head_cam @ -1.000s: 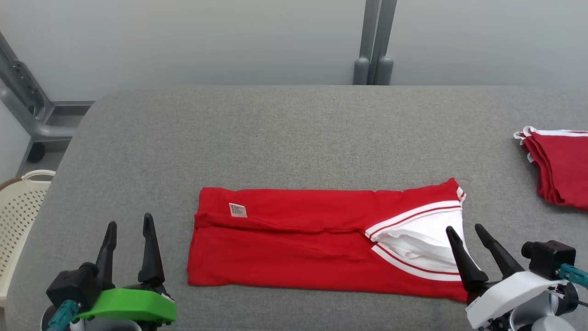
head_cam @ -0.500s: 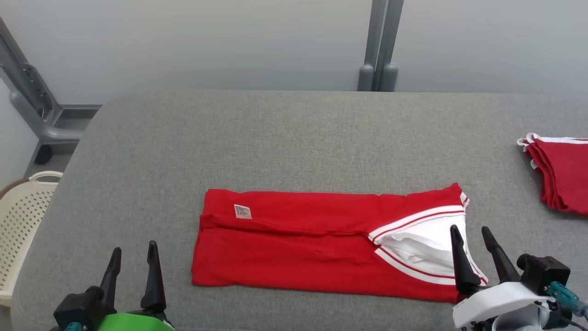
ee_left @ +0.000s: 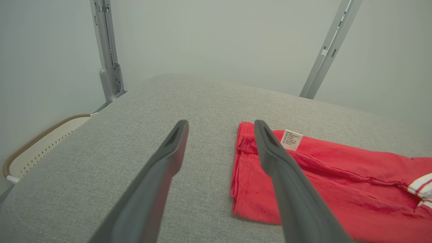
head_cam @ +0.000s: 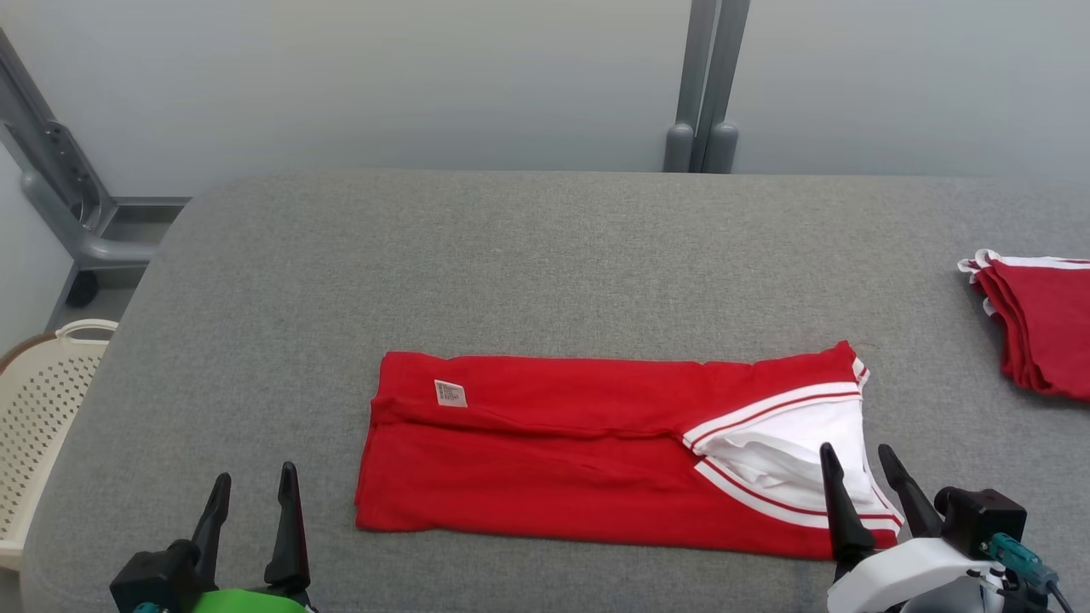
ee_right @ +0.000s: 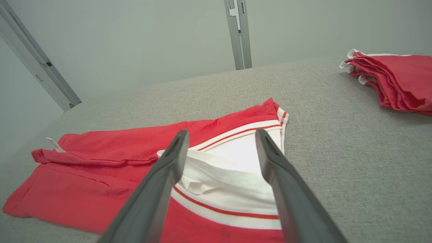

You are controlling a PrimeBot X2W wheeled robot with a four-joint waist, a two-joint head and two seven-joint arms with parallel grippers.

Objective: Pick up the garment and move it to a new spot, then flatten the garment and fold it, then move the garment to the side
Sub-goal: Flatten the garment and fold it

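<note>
Garment, red with white striped trim, lies flat on the grey padded table. It is folded into a long band parallel to the table's near edge, in the table's near half and roughly midway between its ends. White care label faces up on the part of the band nearer the table's left end. A white inner panel edged with red stripes opens toward the table's right end.

Left gripper hangs over the table's near left corner, its two dark fingers spread apart and empty, clear of the cloth. Right gripper hangs at the table's near edge toward the right end, its fingers likewise apart with nothing between them. Their tips stand over the white panel, and whether they touch it cannot be judged.

Stack of folded red garments rests at the table's right end. Cream perforated basket stands beyond the table's left end, lower than its surface. Grey posts rise behind the table's far edge.
</note>
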